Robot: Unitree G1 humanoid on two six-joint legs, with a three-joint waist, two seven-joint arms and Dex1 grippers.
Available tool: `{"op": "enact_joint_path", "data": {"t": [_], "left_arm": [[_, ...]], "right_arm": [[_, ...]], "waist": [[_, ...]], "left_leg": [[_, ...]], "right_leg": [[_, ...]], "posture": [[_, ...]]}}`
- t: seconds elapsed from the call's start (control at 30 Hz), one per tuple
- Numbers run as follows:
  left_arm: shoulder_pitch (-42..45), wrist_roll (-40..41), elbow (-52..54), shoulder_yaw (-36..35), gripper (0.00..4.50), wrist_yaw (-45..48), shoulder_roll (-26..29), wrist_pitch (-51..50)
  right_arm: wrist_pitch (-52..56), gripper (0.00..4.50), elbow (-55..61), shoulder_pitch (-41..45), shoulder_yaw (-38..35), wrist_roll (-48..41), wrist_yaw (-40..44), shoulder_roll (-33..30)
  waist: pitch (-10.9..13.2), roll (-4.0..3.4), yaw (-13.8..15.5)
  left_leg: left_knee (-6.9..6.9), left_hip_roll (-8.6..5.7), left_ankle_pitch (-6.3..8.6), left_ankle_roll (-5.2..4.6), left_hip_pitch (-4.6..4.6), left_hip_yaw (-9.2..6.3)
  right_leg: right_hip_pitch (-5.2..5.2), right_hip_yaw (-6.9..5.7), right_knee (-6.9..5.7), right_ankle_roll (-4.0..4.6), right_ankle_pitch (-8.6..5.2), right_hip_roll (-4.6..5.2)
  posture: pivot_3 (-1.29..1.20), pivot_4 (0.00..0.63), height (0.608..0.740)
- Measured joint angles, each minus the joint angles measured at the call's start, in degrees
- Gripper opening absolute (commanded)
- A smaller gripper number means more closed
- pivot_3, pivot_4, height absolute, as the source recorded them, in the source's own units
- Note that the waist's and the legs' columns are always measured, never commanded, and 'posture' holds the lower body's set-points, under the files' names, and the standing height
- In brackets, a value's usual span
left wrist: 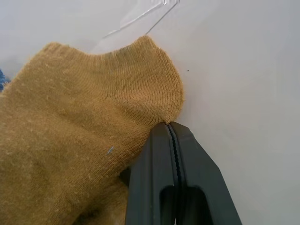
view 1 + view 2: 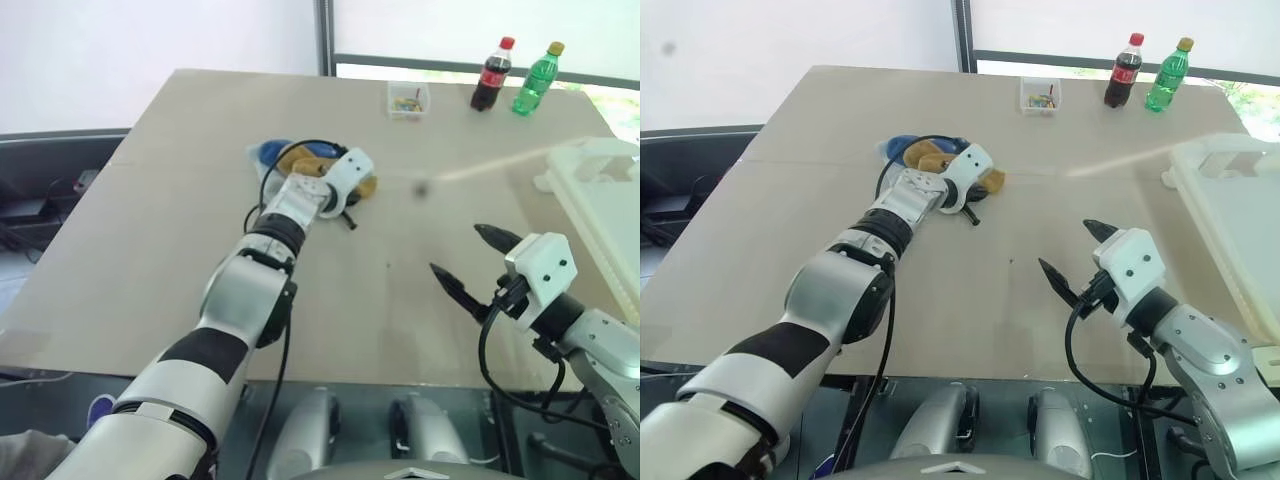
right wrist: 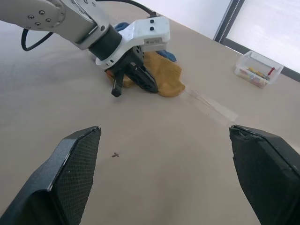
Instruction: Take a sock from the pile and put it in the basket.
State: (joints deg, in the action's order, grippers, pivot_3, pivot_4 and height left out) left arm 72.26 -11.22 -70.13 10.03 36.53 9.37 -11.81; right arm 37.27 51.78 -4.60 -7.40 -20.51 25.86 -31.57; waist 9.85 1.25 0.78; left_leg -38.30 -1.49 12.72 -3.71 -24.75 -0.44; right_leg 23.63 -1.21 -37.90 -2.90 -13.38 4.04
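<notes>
At upper centre of the worktop (image 2: 150,230), the left pincer (image 3: 140,79) is shut against a mustard sock (image 1: 70,140) of the pile (image 2: 300,160); the right pincer (image 2: 470,262) gapes apart at lower right.

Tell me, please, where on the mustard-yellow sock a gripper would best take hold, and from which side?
Probably the ribbed cuff edge of the mustard-yellow sock, approached from the bare table beside the pile. That thin edge lies exposed there, and the left gripper is already shut at it.
</notes>
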Motion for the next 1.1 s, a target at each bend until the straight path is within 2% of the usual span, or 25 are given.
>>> {"op": "enact_joint_path", "data": {"t": [0.17,0.2,0.27,0.33,0.47,0.73,0.9,1.07,1.1], "left_arm": [[-3.88,-2.22,6.26,2.5,0.01,0.59,2.26,2.38],[-4.24,-3.33,6.89,3.46,0.41,-0.35,3.07,3.23],[-4.6,-4.17,8.03,4.0,0.77,-0.86,3.97,3.79],[-5.34,-4.35,11.1,4.08,1.77,-0.29,4.13,3.29],[-7.68,-4.29,17.32,4.22,3.29,1.11,3.66,0.47],[-10.0,-8.66,19.31,9.01,3.29,-3.57,3.42,2.4],[-8.6,-11.92,14.77,11.55,3.29,-9.26,2.06,7.2],[-6.22,-13.04,10.39,12.09,3.29,-11.79,0.6,7.64],[-5.36,-12.89,8.9,11.83,2.77,-11.97,-0.03,7.35]], "right_arm": [[-0.14,4.5,-0.17,0.01,0.17,-0.04,0.07,0.0],[-0.23,4.5,-0.36,0.02,0.2,-0.03,0.11,0.0],[-0.41,4.5,-0.67,0.02,0.31,-0.01,0.13,0.0],[-0.79,4.5,-0.76,0.1,0.65,0.0,0.24,0.0],[-1.29,4.5,-1.08,0.16,0.81,0.01,0.49,-0.02],[-1.39,4.5,-1.33,0.27,1.76,0.57,0.46,-0.05],[-1.64,4.5,-1.67,0.64,1.99,1.07,0.49,-0.05],[-1.66,4.5,-1.7,0.64,1.99,1.11,0.55,-0.07],[-1.66,4.5,-1.7,0.64,1.99,1.12,0.55,-0.07]], "waist": [[0.0,0.0,-0.03],[0.0,0.0,0.0],[0.0,0.0,0.03],[0.0,0.0,0.21],[0.0,0.0,0.05],[0.0,0.0,0.05],[-0.01,0.0,0.16],[-0.01,0.0,0.08],[-0.01,0.0,0.08]], "left_leg": [[0.0,0.01,0.0,0.0,0.01,0.01],[0.0,0.01,0.0,0.0,0.01,0.0],[0.0,0.01,0.0,0.0,0.0,0.0],[-0.01,-0.02,0.0,0.0,-0.02,-0.03],[-0.02,-0.04,0.01,-0.01,-0.02,-0.01],[-0.02,-0.01,0.01,-0.01,0.01,-0.01],[-0.07,-0.03,0.01,-0.02,0.04,-0.01],[-0.08,-0.03,0.01,-0.02,0.04,-0.01],[-0.08,-0.03,0.01,-0.02,0.04,-0.01]], "right_leg": [[0.0,0.03,-0.01,0.01,0.01,0.01],[0.01,0.03,-0.02,0.01,0.01,0.0],[0.01,0.02,-0.02,0.01,0.01,0.01],[0.0,0.0,-0.01,0.01,0.01,0.03],[-0.01,0.04,0.0,-0.01,0.02,0.05],[-0.01,0.04,-0.03,-0.01,0.02,0.01],[-0.06,0.03,-0.03,-0.05,0.04,0.02],[-0.06,0.03,-0.04,-0.05,0.04,0.01],[-0.06,0.02,-0.04,-0.05,0.04,0.01]], "posture": [[0.0,0.15,0.729],[0.0,0.15,0.729],[0.0,0.15,0.729],[0.0,0.15,0.729],[0.0,0.15,0.729],[0.0,0.15,0.729],[0.0,0.15,0.729],[0.0,0.15,0.729],[0.0,0.15,0.729]]}}
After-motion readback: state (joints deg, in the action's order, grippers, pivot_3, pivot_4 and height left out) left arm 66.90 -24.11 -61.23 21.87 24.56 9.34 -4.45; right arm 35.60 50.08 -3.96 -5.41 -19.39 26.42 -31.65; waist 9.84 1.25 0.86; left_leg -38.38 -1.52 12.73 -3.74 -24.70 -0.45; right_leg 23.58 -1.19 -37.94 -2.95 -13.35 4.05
